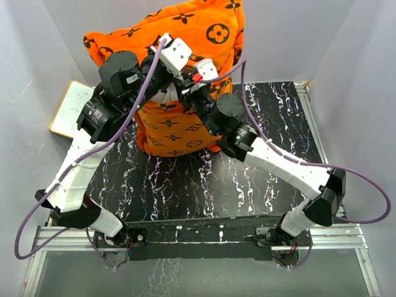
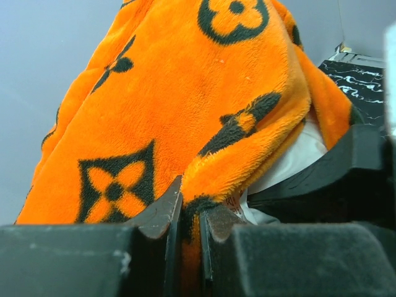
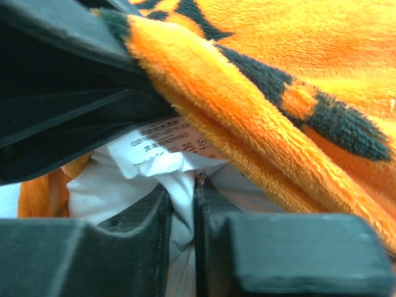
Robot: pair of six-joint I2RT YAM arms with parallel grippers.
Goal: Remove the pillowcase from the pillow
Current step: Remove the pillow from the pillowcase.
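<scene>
The orange pillowcase (image 1: 185, 37) with dark brown motifs stands tall at the back of the table, raised and still around the white pillow (image 1: 166, 96), of which only a small patch shows between the two wrists. My left gripper (image 2: 190, 213) is shut on the pillowcase's open hem (image 2: 204, 185). My right gripper (image 3: 184, 198) is shut on a fold of the white pillow (image 3: 133, 179) beside its care label (image 3: 167, 139), just under the orange hem (image 3: 247, 124). Both grippers meet at the case's opening (image 1: 182, 86).
A small white wood-framed board (image 1: 71, 108) lies at the table's left edge. The black marbled tabletop (image 1: 204, 179) spreads in front of the pillow. Grey walls close in the back and sides. Purple cables (image 1: 365, 179) loop off both arms.
</scene>
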